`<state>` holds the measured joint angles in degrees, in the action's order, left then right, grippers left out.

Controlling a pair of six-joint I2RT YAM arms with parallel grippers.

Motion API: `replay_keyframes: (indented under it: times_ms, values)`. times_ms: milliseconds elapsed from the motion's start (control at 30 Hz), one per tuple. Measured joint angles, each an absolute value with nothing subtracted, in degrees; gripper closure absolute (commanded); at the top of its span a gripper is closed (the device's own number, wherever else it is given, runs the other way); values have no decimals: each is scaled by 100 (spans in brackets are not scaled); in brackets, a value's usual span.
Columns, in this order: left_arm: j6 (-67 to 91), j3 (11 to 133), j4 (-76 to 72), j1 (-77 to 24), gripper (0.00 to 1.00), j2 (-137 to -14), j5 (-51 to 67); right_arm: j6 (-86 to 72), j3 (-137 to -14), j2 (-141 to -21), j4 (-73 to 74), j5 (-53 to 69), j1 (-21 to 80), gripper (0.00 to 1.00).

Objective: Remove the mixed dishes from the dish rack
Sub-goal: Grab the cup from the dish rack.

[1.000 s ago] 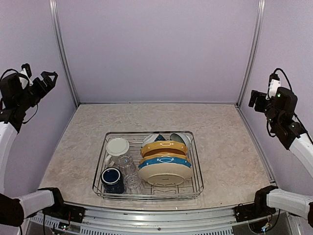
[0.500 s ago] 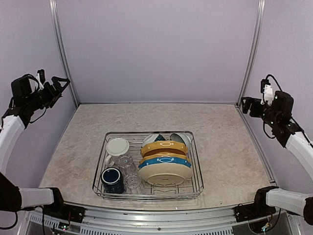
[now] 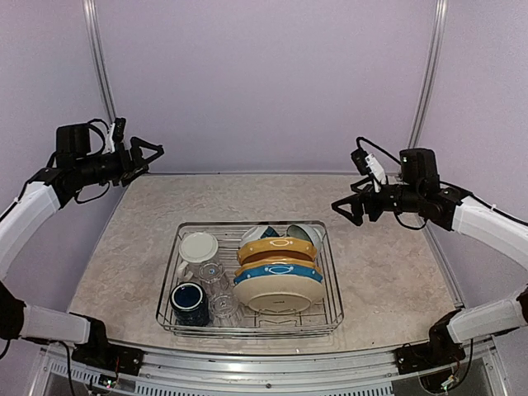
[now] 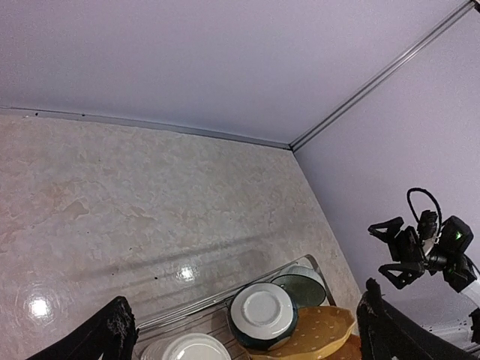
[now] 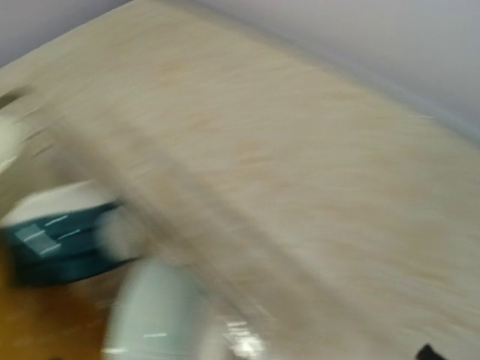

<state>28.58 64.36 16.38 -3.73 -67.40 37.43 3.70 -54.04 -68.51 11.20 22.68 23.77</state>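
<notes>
Left gripper (image 3: 151,158): jaws wide apart, nothing between them. It hangs in the air at the left of the top view, aimed toward centre. Its wrist view shows both fingertips (image 4: 112,337) at the bottom edge with part of the rack and its dishes in view between them.

Right gripper (image 3: 346,210): also spread and empty, right of centre, above the beige marbled tabletop (image 3: 388,264) and just off the rack's upper-right corner. Its wrist view is too blurred to use.

The silver wire dish rack (image 3: 247,223) sits lower centre, full, with nothing unloaded yet.
- Right half: mustard yellow plate (image 3: 276,247), blue-rimmed plate (image 3: 276,271) and cream plate (image 3: 279,293), leaning on edge in the dividers. Their rims are exposed, so a pinch from above looks workable.
- Top edge: teal-and-white bowl (image 3: 264,233).
- Left half: cream mug (image 3: 198,247), navy mug (image 3: 189,303) and clear glass tumblers (image 3: 213,276), packed close together.

My read is approach phase, with each arm taking its own half of the rack. The main risk is the tumblers, which are tight against the mugs and leave little finger clearance.
</notes>
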Motion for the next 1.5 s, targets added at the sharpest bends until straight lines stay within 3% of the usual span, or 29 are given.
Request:
replay_keyframes:
  times_ms: [433,600,767,1000,1167,1267,1500]
  values:
    - [2102,6803,2397,-1531,1,-7175,3538,1201,-6036,-8053,1616,3667,3371,11]
    - [1861,6965,2724,-2012,1,-7419,3395,1363,-6263,-8353,1756,3854,3516,25]
    - [1730,7024,2915,-2320,1,-7592,3291,1437,-6514,-8648,1850,3975,3629,29]
    - [1643,7076,3035,-2423,1,-7732,3245,1525,-6639,-8812,1957,4132,3835,47]
    - [1638,7078,3063,-2427,1,-7789,3232,1678,-6761,-9043,2165,4209,3988,52]
    - [1636,7078,3076,-2447,1,-7846,3232,1739,-6862,-9124,2276,4241,4040,50]
    - [1664,7144,3240,-2622,1,-8016,3144,1621,-6884,-9135,2211,4228,4049,31]
